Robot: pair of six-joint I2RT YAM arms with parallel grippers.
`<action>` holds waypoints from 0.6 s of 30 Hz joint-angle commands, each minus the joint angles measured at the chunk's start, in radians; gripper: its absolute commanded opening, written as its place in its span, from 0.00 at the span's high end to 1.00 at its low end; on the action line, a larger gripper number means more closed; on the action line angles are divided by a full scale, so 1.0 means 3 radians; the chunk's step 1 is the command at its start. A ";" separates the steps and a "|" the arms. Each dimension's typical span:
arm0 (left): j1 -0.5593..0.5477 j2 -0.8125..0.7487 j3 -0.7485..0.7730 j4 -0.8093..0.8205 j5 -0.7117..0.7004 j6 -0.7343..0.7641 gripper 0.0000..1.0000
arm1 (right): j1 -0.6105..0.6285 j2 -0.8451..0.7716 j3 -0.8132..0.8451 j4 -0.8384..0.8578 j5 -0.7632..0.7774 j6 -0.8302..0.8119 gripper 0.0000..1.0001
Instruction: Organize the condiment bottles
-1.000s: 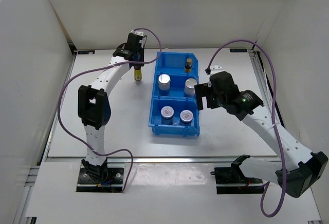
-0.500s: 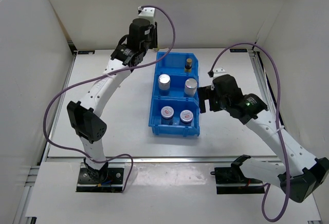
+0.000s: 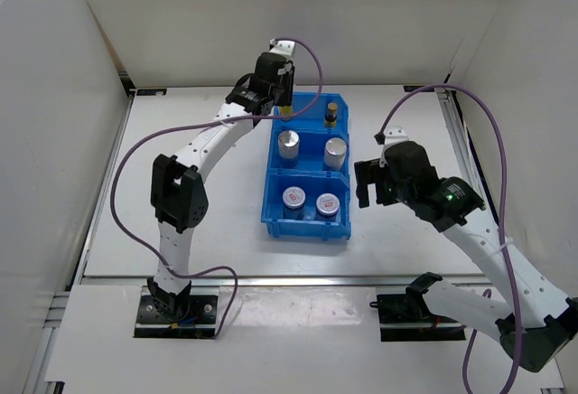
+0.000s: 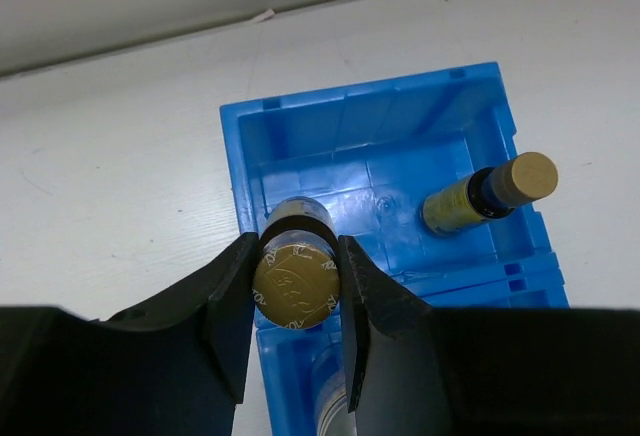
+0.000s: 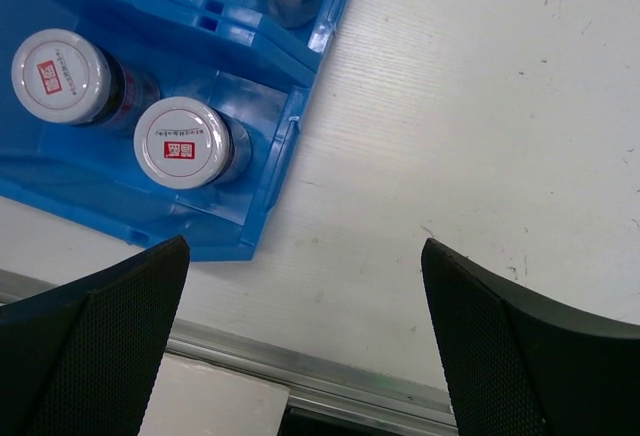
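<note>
My left gripper (image 3: 282, 103) is shut on a slim dark-brown bottle (image 4: 296, 283) with a gold cap and holds it upright over the left side of the far compartment of the blue bin (image 3: 307, 228). The other brown bottle (image 3: 331, 112) stands at the right of that compartment and also shows in the left wrist view (image 4: 487, 192). Two white silver-lidded cylinders (image 3: 288, 144) (image 3: 335, 152) stand in the middle compartment. Two short jars (image 3: 294, 198) (image 3: 328, 203) stand in the near compartment. My right gripper (image 3: 368, 182) is open and empty, just right of the bin.
White walls close in the table on the left, back and right. A metal rail (image 5: 330, 371) runs along the table's near edge. The bin's near right corner (image 5: 250, 226) lies below my right gripper (image 5: 305, 246), with both jars beside it (image 5: 58, 76) (image 5: 183, 143).
My left arm has lifted the brown bottle from the table left of the bin and swung it right, over the far compartment. My right arm has drawn back a little toward the near right.
</note>
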 commanded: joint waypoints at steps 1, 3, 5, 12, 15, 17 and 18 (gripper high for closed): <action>-0.0009 -0.0078 0.0121 0.0247 0.0086 -0.0067 0.88 | -0.0009 -0.0030 -0.0063 -0.0053 -0.0034 0.0033 0.00; -0.0009 -0.0037 0.0090 0.0247 0.0117 -0.0067 0.86 | -0.0009 -0.0030 -0.0063 -0.0054 -0.0034 0.0064 0.00; -0.0009 0.0014 0.0090 0.0197 0.0117 -0.0067 0.85 | -0.0009 -0.0030 -0.0094 -0.0054 -0.0034 0.0064 0.00; -0.0009 0.0172 0.0090 0.0124 0.0209 -0.0098 0.73 | -0.0009 -0.0030 -0.0094 -0.0023 -0.0065 0.0064 0.00; -0.0009 0.0244 0.0125 0.0058 0.0240 -0.0098 0.66 | -0.0009 -0.0030 -0.0094 -0.0023 -0.0065 0.0094 0.00; -0.0009 0.0285 0.0156 0.0018 0.0240 -0.0098 0.60 | -0.0009 -0.0030 -0.0094 -0.0023 -0.0065 0.0094 0.00; -0.0009 0.0315 0.0156 0.0017 0.0240 -0.0098 0.58 | -0.0009 -0.0030 -0.0094 -0.0023 -0.0065 0.0125 0.00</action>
